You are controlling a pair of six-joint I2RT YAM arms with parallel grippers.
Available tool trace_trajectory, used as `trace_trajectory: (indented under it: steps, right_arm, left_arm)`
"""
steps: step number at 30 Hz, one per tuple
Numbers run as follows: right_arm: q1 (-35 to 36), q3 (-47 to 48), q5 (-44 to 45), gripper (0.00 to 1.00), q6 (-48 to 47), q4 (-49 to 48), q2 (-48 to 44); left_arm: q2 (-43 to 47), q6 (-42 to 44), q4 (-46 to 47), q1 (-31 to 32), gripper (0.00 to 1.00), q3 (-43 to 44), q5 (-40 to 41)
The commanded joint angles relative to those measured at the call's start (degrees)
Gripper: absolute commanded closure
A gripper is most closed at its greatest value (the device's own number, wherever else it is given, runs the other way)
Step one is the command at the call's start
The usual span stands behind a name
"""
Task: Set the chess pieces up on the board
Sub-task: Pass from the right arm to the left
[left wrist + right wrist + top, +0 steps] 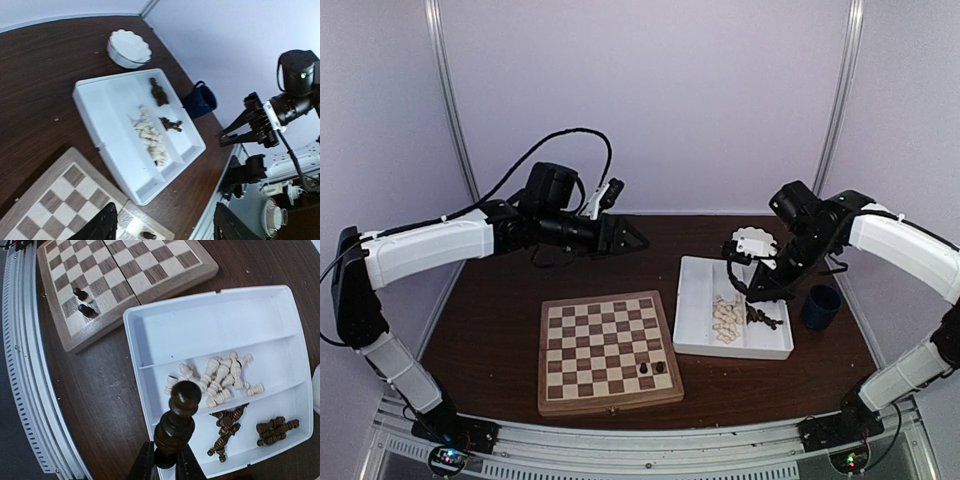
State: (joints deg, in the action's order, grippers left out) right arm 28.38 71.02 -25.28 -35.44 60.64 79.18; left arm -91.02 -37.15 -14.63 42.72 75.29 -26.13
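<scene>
**Dark wood counter, pale walls**

The counter [490, 320] is smooth, dark brown wood grain, closed in by plain pale walls [670, 100]. On it lies the board [608, 350], square, checkered and tan-framed, with two dark pieces [86, 310] standing near one edge. Beside it sits a glossy white tray [210, 325] with three compartments, cream pieces [220, 377] heaped in the middle one. My right pincer [167, 462] pinches a turned dark chess piece [180, 412] above the tray. My left pincer [636, 240] hangs spread wide.

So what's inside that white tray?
Cream pieces are heaped in the middle section, dark pieces in two clumps in the narrow one; the widest section looks bare. The dark piece in the right fingers covers a patch of the tray from its wrist camera.
</scene>
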Motion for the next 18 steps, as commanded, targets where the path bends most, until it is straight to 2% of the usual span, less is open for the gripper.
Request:
trace_trajectory:
  steps: [1,10,18]
  right_arm:
    - [3.5,5.7,-7.9,0.9,-1.1,0.8,2.0]
    - [9.8,12.2,-9.6,0.9,0.6,0.5,7.1]
    - [12.0,16.1,-9.5,0.91,1.2,1.0,10.2]
  left_arm:
    - [-3.0,-5.1,7.4,1.4,0.36,4.1,-11.9]
    - [-5.8,-5.9,7.5,3.1,0.41,6.8,-13.9]
    - [-9.7,-2.5,1.0,5.9,0.42,12.1,-15.9]
